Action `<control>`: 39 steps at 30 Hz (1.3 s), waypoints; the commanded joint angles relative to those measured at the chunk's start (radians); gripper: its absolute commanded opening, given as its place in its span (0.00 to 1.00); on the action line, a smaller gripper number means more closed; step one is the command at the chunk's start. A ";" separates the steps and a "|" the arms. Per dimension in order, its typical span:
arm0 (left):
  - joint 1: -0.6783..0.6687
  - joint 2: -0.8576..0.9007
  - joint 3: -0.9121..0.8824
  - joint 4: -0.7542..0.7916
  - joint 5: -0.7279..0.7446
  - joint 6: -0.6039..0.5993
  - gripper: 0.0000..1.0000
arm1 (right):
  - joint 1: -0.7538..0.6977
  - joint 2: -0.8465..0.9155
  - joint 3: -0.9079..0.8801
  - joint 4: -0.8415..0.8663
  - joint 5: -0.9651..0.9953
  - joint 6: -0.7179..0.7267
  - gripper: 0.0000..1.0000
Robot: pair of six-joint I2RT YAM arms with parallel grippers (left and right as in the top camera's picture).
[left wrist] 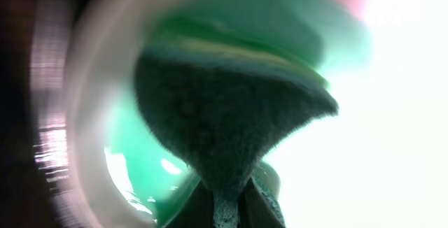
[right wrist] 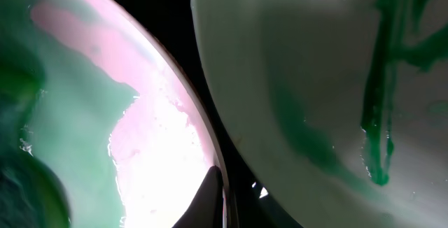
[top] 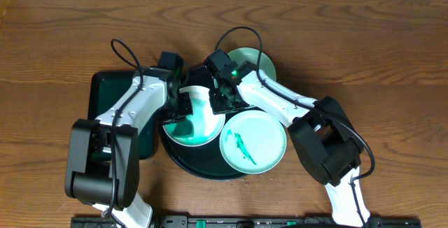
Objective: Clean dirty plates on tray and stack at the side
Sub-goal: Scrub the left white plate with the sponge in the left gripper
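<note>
A brown wooden table (top: pixel 392 39) fills the view. At its left lies a green tray (top: pixel 101 91), and just beside that the round black tray (top: pixel 203 166). A white plate (top: pixel 203 119), smeared green, lies in the tray. A mint plate (top: pixel 262 133) with a green scribble overlaps the tray's right rim, and a second mint plate (top: pixel 262 63) sits farther back, partly hidden. The left arm (top: pixel 133 102) reaches over the green tray, its end effector (top: pixel 176 109) clenched on a dark sponge (left wrist: pixel 224 123) against the white plate. The right arm (top: pixel 280 102) bends in from the right, its end effector (top: pixel 222 101) closed at that plate's right rim. Whether it pinches the rim cannot be told.
</note>
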 commanded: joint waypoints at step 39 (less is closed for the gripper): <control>-0.010 0.026 -0.027 0.210 0.121 0.174 0.07 | 0.008 0.039 -0.010 -0.005 -0.010 -0.014 0.01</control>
